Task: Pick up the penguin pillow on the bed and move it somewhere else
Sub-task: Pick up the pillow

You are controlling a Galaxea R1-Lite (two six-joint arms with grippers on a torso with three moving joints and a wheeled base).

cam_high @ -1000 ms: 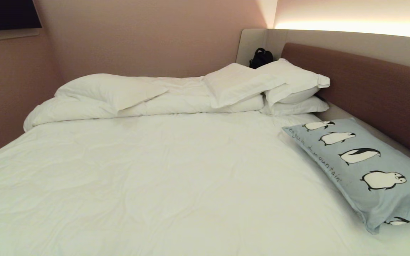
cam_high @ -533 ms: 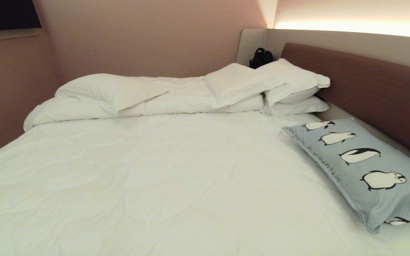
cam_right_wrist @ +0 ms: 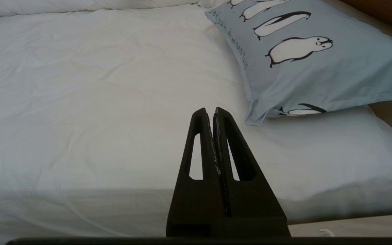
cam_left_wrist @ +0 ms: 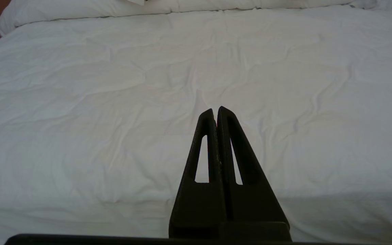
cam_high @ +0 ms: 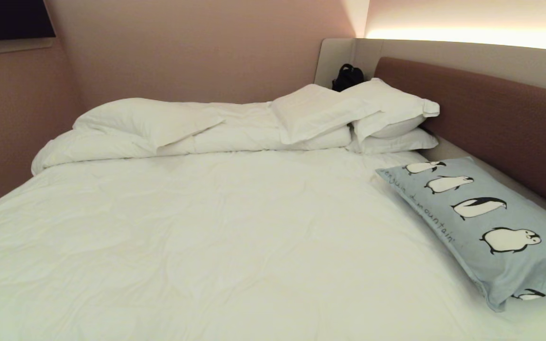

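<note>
Penguin pillow (cam_high: 481, 222) lying flat on the bed (cam_high: 235, 237), far over on the robot's right, hard by the brown headboard (cam_high: 500, 123), long side along it, near corner overhanging the mattress edge a little. Untouched; no grip on it yet.

Going left to right. Left gripper (cam_left_wrist: 215, 110) poised at the near edge of the bed, fingers pressed together, nothing between them, only bare rumpled duvet (cam_left_wrist: 114, 102) ahead of the tips. No pillow anywhere before that claw. Parked, by the look of it.

Right gripper (cam_right_wrist: 213, 110) likewise at the near edge, fingers closed tip to tip and empty. Pillow ahead of this claw and off to its right, its nearest corner (cam_right_wrist: 252, 119) just beyond and beside the fingertips, not touching. Stacked white pillows (cam_high: 386, 118) well beyond, against the far end of the headboard.

Step in hand, as judged: the very start, before any reach. Pillow in its starting spot, both arms at rest.

Next move, as judged: work for the right claw, being the nearer. Needs the fingers spread wide first, then a reach forward and rightward to the near corner or the near short edge. Soft, slack fabric, so a pinch on a fold or on the corner seam likely better than a push down on the flat face. Then a lift clear of the sheet before any carry toward the open white stretch to the claw's left.
</note>
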